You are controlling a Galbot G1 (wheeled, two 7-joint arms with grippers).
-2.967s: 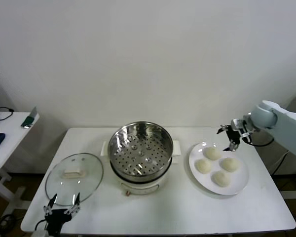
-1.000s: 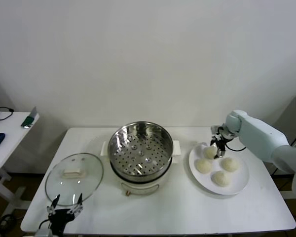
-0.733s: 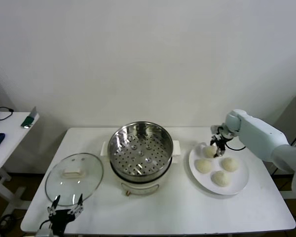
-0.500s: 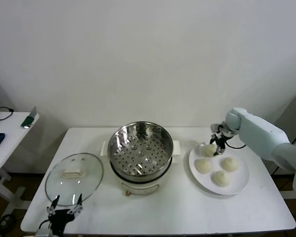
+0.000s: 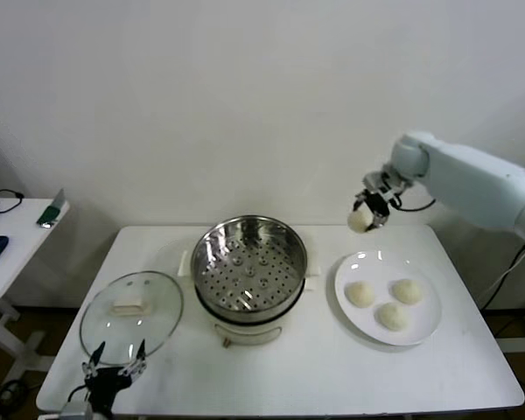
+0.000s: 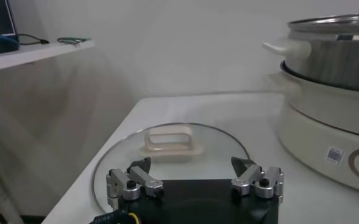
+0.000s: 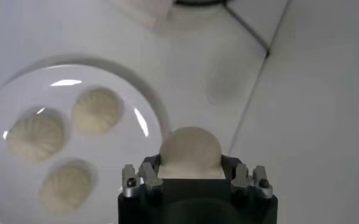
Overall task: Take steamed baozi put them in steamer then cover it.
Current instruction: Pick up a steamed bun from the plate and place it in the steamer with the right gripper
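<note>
Steamer (image 5: 249, 273) at table (image 5: 297, 372) centre: shiny steel pot on cream base, perforated tray bare, nothing inside. Its side handles point toward the cover on one side and the plate on the other.

White plate (image 5: 424, 328) on the robot's right of the steamer, just beside it. Holds three steamed baozi (image 5: 392, 303), apart from one another in a loose triangle; the wrist view shows the same three (image 7: 66, 146) below.

Fourth bun (image 5: 360, 220) is off the plate, in the air, clamped between the closed jaws of the right gripper (image 5: 366, 216), above the gap between steamer and plate. Right wrist view: bun (image 7: 190, 151) sits between the fingers (image 7: 149, 173), rounded top outward.

Cover (image 5: 131, 315) lies flat on the table on the robot's left of the steamer, handle (image 5: 128, 307) up, its long axis running toward the steamer.

Left gripper (image 5: 112, 367) at the table's near edge, just before the cover, jaws spread, holding nothing; fingers (image 6: 133, 180) higher than the lid rim.

Count: four buns, one steamer, one cover, one plate.
</note>
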